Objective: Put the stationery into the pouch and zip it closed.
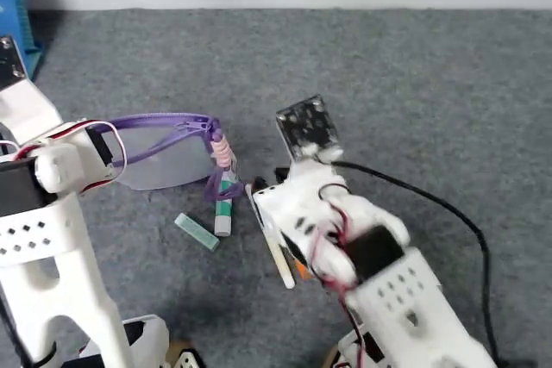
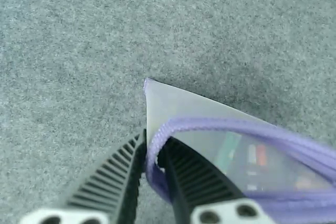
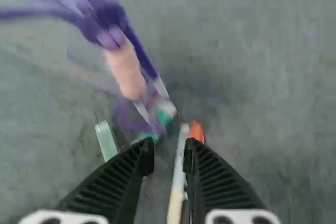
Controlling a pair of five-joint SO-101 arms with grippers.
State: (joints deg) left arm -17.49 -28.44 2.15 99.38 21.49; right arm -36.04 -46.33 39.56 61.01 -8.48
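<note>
Pouch (image 1: 168, 161) rim is pinched by left gripper (image 2: 152, 142), while right gripper (image 3: 168, 153) moves parted above pen (image 3: 178, 177).

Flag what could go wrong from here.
The pen lies off-centre between the open fingers of the right gripper, so closing may twist it.
The left gripper pinches only a corner of the pouch; it could slip free.
The pink zip pull trails onto the green marker and may snag.

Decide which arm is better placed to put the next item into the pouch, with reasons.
Right. The right gripper moves open above the pen, near the pouch mouth; the left gripper is shut on the pouch's rim.
</note>
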